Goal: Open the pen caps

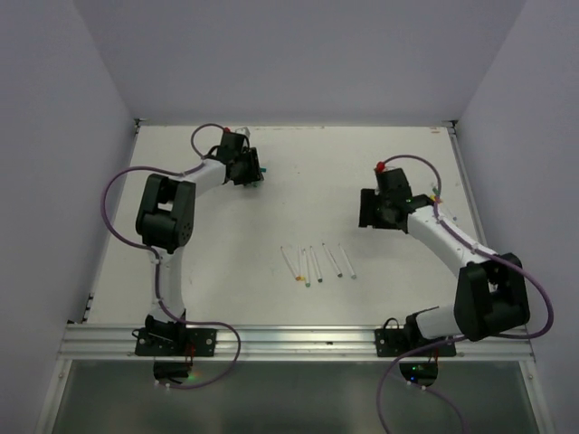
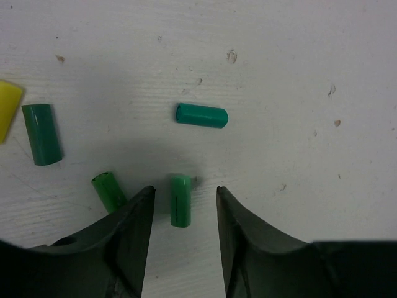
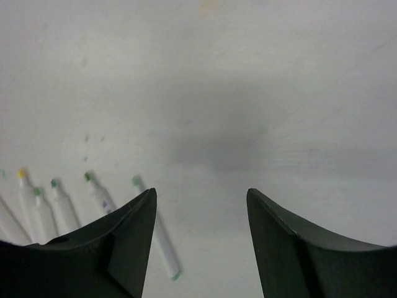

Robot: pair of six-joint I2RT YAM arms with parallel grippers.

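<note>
Left tool point(image 2: 185, 189): fingers apart, roughly half spread, gripping nothing. A light green cap point(image 2: 180, 200) lies flat on the worktop point(image 1: 271, 208) in the gap, with bare surface showing on both sides of it, so neither finger touches it.

Right tool point(image 3: 201, 192): fingers wide apart, nothing between them. Only its shadow falls on the worktop ahead.

Edges and room: in the top view the left tool sits left of centre on the worktop, near the rear. The right tool is on the right half, nearer the side edge. Walls point(image 1: 54, 136) close the left, rear and right sides. A broad bare stretch of worktop separates the two tools.

Caps seen from the left wrist:
- a teal cap point(image 2: 201, 116) lies crosswise just ahead of the fingertips
- a mid-green cap point(image 2: 110, 191) is partly tucked under the view-left finger
- a dark green cap point(image 2: 42, 134) lies further out to view-left
- a yellow cap point(image 2: 7, 108) is cut off by the frame edge

Pens point(image 1: 317, 262): loose row at centre, well apart from both tools. From the right wrist they appear at lower left, the nearest running under the view-left finger. The tips look green, one yellow.
</note>
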